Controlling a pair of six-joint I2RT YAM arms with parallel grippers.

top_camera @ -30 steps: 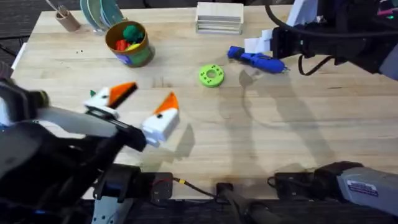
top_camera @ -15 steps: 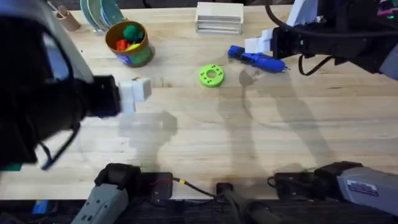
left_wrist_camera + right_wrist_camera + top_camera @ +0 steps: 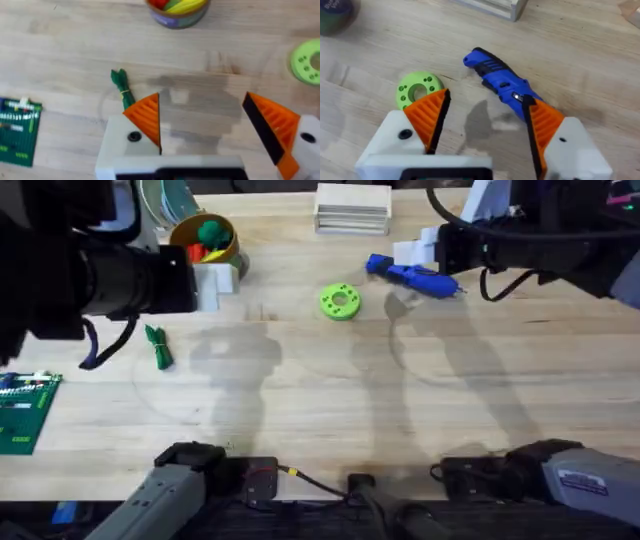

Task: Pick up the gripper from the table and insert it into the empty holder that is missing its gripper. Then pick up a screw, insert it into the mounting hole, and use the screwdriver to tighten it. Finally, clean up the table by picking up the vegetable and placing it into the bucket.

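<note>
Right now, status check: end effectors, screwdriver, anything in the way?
Left end effector open, empty, above bare table near the green vegetable piece. Right end effector open, over the screwdriver, not gripping. Green disc beside it; nothing blocking.

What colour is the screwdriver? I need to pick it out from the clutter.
Blue: the screwdriver shows best in the right wrist view.

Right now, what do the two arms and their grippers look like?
Both arms are black, with black cables along them. Each gripper, left and right, has white angular finger mounts tipped with orange ribbed wedge pads, each mount fixed by a dark screw. A white label marks the right arm's base.
</note>
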